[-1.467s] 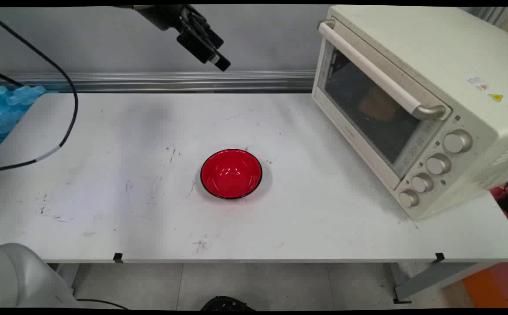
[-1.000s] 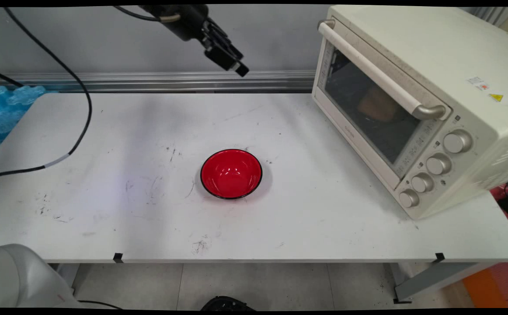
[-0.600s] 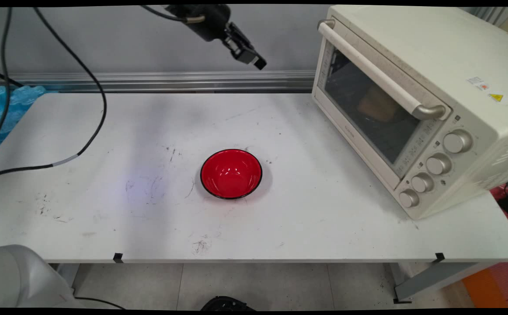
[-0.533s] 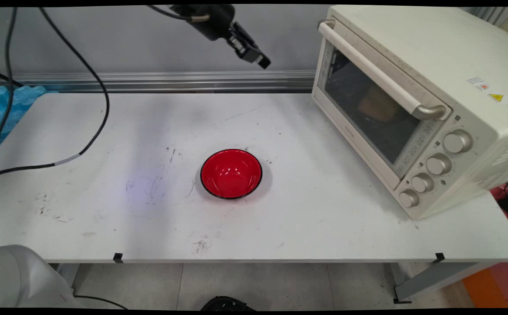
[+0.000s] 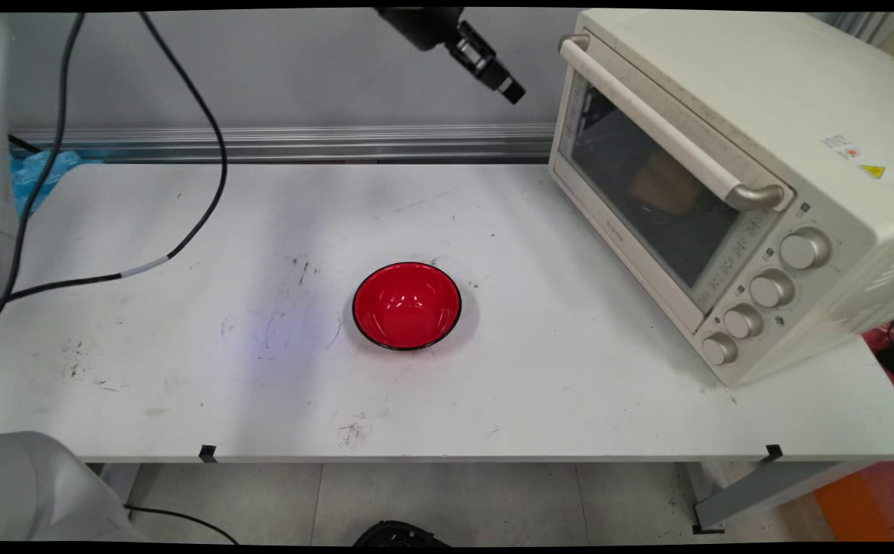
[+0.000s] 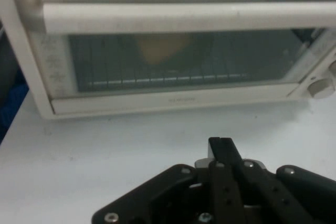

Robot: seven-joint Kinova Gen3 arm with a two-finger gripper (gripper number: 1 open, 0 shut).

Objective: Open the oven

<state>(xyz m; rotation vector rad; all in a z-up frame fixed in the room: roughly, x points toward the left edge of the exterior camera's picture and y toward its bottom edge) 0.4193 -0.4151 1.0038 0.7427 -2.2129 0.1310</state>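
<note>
Toaster oven [image 5: 732, 185] sits on the table [image 5: 185, 385] at the right end, door angled toward table centre. Handle bar [image 6: 184, 17] runs across the door's top edge; knobs [image 5: 770, 288] at the oven's near end. Something sits inside behind the door glass, can't tell what. Bowl [image 5: 407, 305] at mid-table, left of the oven, well apart. Gripper [image 5: 510, 91] up high, just left of the oven's far top corner, facing the door. Cable [image 5: 185, 154] hangs over the table's left side.

Bright, even light; soft shadow round the red bowl [image 5: 407, 305]; blurred, washed-out hand view
</note>
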